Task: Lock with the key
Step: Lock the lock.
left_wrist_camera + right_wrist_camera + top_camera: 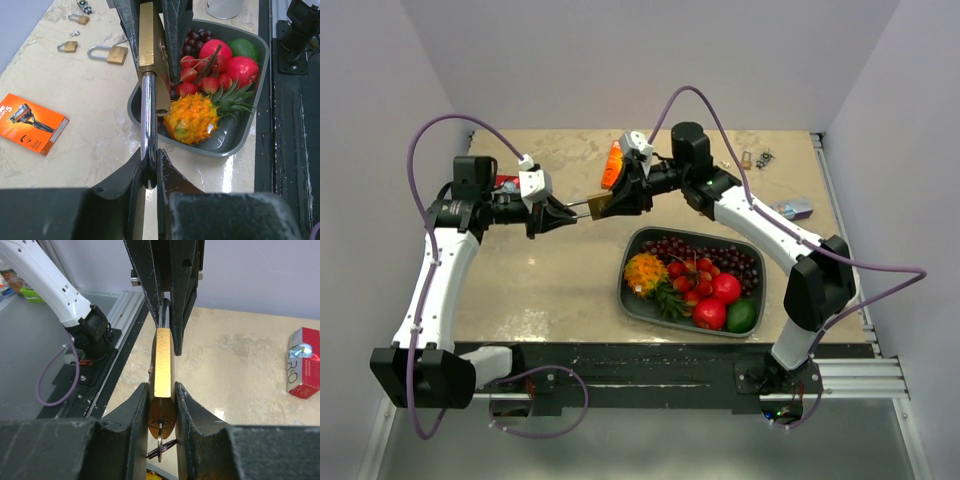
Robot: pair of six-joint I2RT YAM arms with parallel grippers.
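While clamped, padlock (599, 205) level; shackle (577, 210) leftward.

Padlocks (150, 45) — four; fruit tray (232, 137) — one.

The padlock (599, 204), brass-bodied, lies level in the air above the far half of the worktop (545, 290), its chrome shackle (148, 115) pinched in my left gripper (150, 162), its body clamped in my right gripper (162, 395), and a key (160, 442) in its keyhole.

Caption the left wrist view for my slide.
Left hand pinches the shackle while right hand clamps the padlock body.
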